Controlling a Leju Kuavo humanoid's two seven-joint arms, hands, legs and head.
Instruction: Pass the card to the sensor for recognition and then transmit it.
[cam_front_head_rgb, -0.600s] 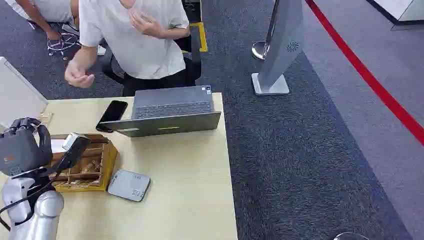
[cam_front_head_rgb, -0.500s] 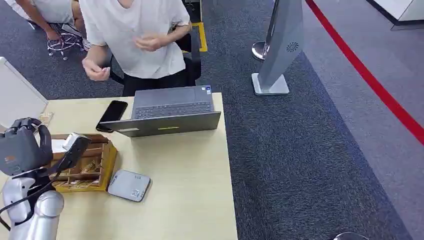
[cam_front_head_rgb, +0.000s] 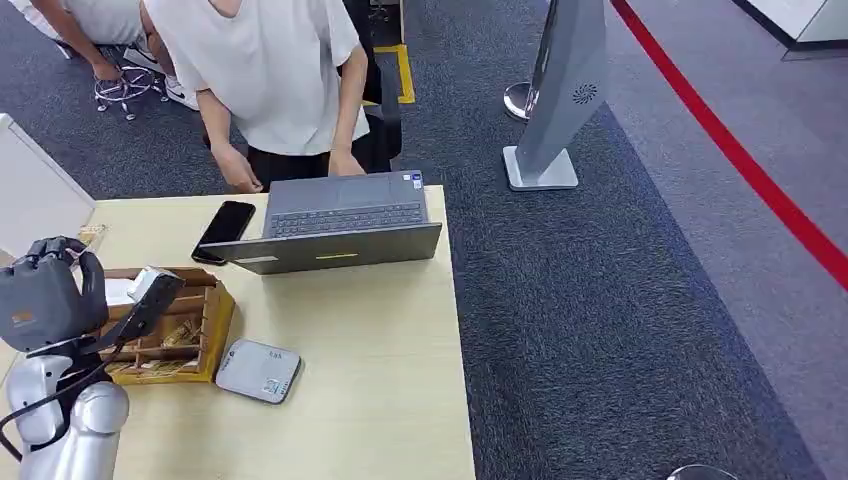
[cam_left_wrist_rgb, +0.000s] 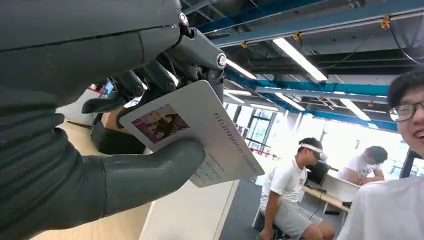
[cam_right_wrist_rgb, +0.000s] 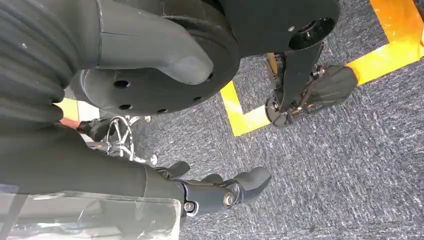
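Tilting card (cam_left_wrist_rgb: 192, 132) — left hand (cam_left_wrist_rgb: 75, 165) pinching

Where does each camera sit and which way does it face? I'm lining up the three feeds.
Head view: high on the body, looking down at the table; the left hand shows.
Left wrist view: behind the left hand, looking up across the room; it pinches the card.
Right wrist view: behind the right hand, looking down at carpet.
Shared: head and left wrist views both show the left hand.

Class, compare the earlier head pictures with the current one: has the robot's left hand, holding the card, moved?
No. The left hand holds the card at the same spot left of the wooden box, across from the grey sensor.
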